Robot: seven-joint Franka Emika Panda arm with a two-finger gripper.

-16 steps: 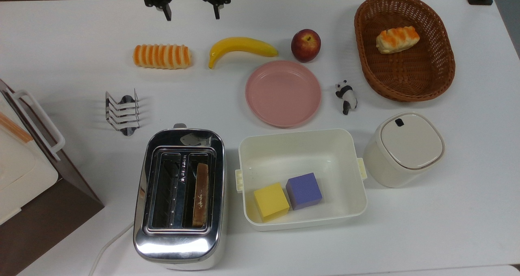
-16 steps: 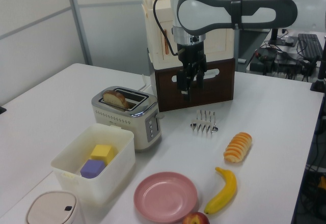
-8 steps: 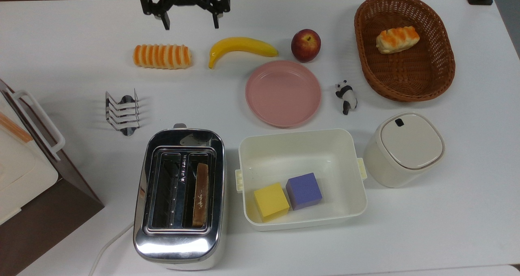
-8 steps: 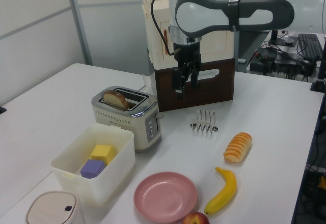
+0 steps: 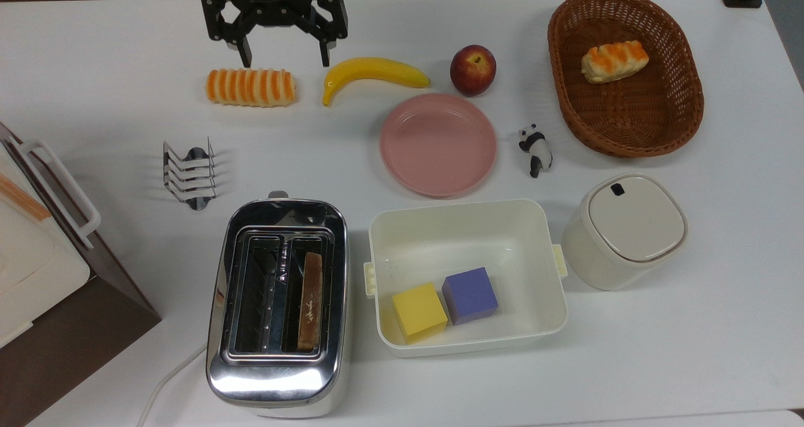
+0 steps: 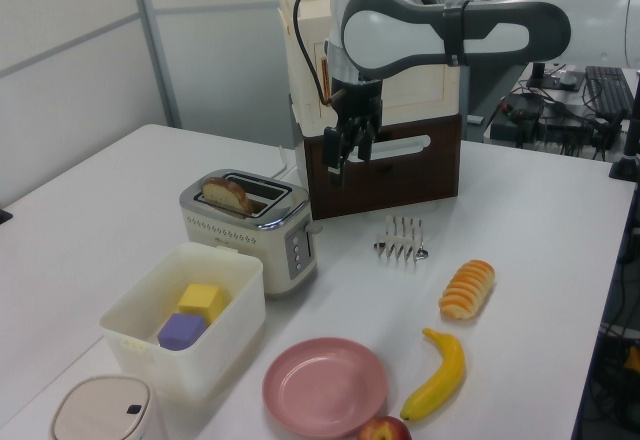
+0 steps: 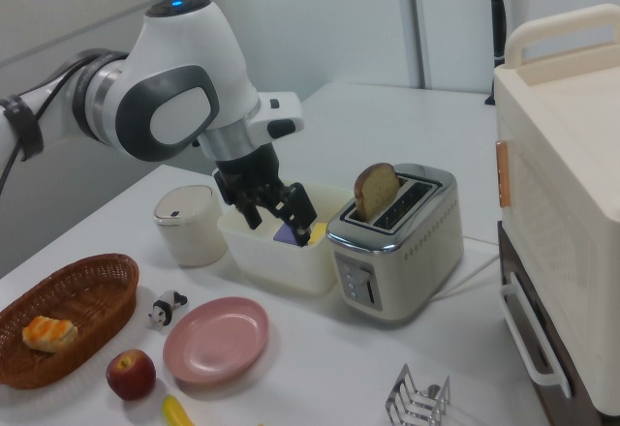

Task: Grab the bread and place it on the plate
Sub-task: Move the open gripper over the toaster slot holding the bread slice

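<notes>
White desk (image 5: 94, 75) all round, crowded with kitchen bits under office light. From the top view, the claw (image 5: 274, 49) hangs at about 11 o'clock of the desk, its jaws spread wide and holding nothing, just above the striped roll (image 5: 250, 87). The bread (image 5: 310, 301) stands upright in the right-hand slot of the toaster (image 5: 276, 377) down at 7 o'clock, well apart from the claw; in the right view its top pokes clear of the slot. The plate (image 5: 438, 144) sits bare near the middle, at roughly 1 o'clock from the toaster.

To do this reach well, I'd say the claw should come over the toaster, turn so its fingers flank the slice's flat faces, drop straight, pinch the exposed crust, then lift vertically before swinging to the plate.
</notes>
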